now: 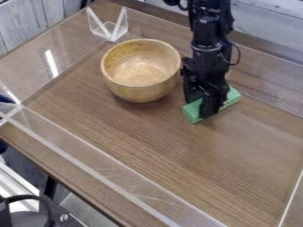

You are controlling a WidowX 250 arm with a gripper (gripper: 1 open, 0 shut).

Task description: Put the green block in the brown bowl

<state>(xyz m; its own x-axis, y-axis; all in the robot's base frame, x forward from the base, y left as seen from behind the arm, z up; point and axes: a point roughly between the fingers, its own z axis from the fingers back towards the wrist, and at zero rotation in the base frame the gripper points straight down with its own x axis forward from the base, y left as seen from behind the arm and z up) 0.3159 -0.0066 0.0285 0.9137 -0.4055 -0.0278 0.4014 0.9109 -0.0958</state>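
Green block (211, 104) lies flat on the wooden table (142, 160), right of the frame's centre, with its long side running diagonally from lower left to upper right. Both its ends show, bright green, on either side of the black gripper (204, 105) that stands over its middle. That gripper points straight down and its jaws are drawn in tight against the block's sides, so it is clenched on the green block, which sits on the tabletop rather than in the air as far as the view lets one judge.

Nearest the camera, along the lower left edge of the frame, runs a clear plastic wall (71, 155) that borders the table, and the wide stretch of dark wood grain before the block is bare.

Just left of the gripper, and a little further back, sits the brown bowl (141, 71), round, light wood, thick-rimmed, its hollow showing nothing inside. The block is outside it, near its right flank but apart from it.

Above the gripper the black arm (210, 27) rises to the top edge of the frame. Furthest back, in the upper left, stands a clear plastic stand (108, 24).
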